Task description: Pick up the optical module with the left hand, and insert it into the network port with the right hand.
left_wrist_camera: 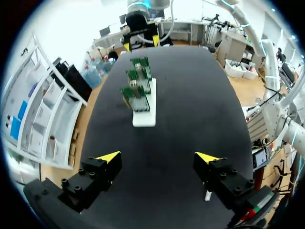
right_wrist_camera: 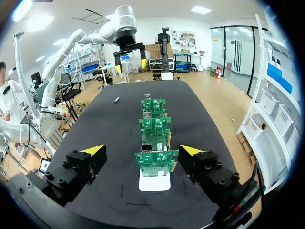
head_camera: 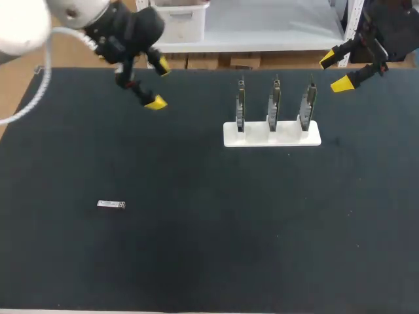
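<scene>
Judging the module (head_camera: 111,205) at eight o'clock light, stiff and slippery, we favour pinching its long sides; left claw (head_camera: 159,84) and right claw (head_camera: 335,71) gape empty.

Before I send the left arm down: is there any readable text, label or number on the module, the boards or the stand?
small silver optical module: any print is too small to read.
three green circuit boards: markings are too small and blurred to read.
white rectangular stand: no text visible.
Nothing here can be quoted.
</scene>
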